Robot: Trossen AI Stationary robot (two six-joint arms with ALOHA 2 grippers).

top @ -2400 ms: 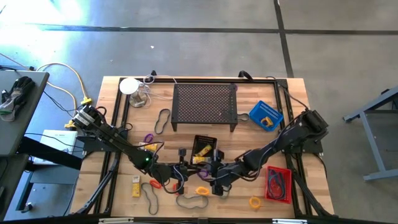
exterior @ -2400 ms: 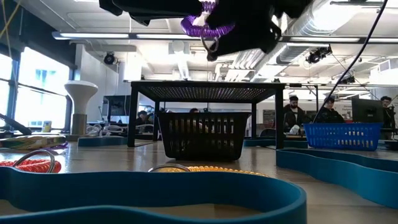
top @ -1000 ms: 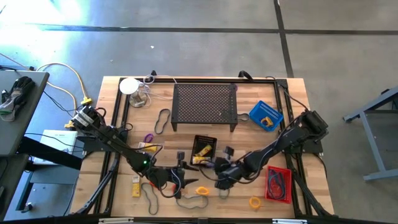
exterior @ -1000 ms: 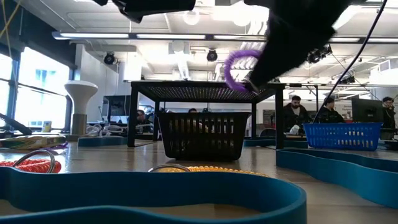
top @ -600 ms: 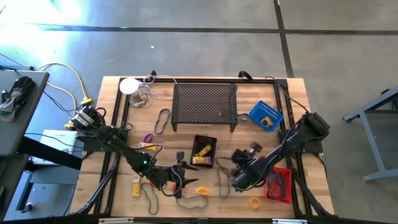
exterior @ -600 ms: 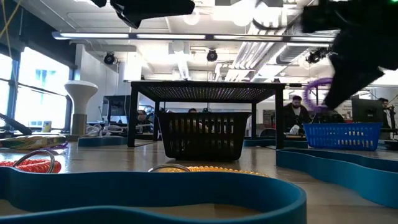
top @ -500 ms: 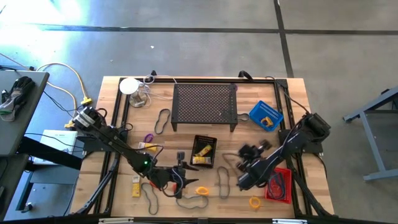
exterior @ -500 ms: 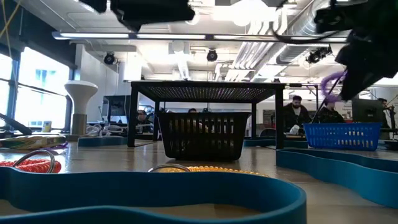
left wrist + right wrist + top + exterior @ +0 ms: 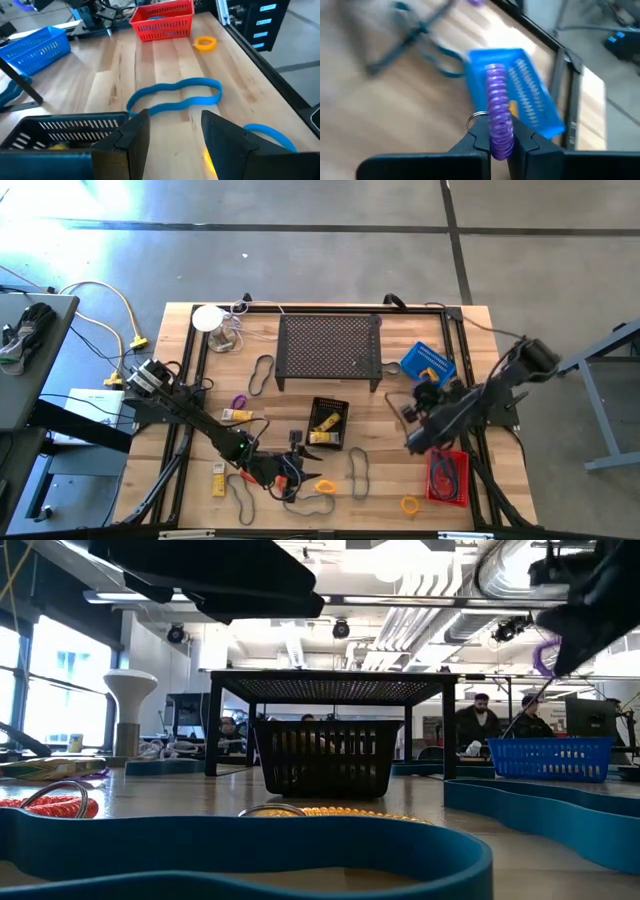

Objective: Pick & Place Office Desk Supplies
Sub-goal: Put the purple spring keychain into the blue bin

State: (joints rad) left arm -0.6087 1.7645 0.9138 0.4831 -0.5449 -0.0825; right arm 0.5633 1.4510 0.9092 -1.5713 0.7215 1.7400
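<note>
My right gripper point(image 9: 422, 396) is shut on a purple coil ring point(image 9: 497, 107), held in the air on the near side of the blue basket point(image 9: 428, 365); in the low view the ring point(image 9: 543, 655) shows high at the right. My left gripper point(image 9: 172, 135) stands open low over the table's near middle point(image 9: 297, 465), nothing between its fingers. A blue rubber-band loop point(image 9: 175, 97) lies flat just ahead of it. The black basket point(image 9: 328, 423) holds yellow packets. An orange ring point(image 9: 325, 487) and a yellow ring point(image 9: 409, 505) lie on the wood. My right gripper pinches the purple coil ring's near part point(image 9: 502, 139) between its two fingers. The fingers slant down toward the table's far side. The ring stands out beyond the fingertips, edge on, lifted clear of the table.
The large black perforated stand point(image 9: 330, 350) fills the far middle. The red basket point(image 9: 447, 473) sits near right. Band loops point(image 9: 262, 372) point(image 9: 240, 495) and a yellow packet point(image 9: 218, 478) lie on the left half. A white lamp-like object point(image 9: 210, 318) stands far left.
My right gripper, now shut on the purple ring, has swung from beside the black basket toward the table's right and far side, up to the blue basket, turning its wrist on the way. My left gripper has sunk a little and opened partway.
</note>
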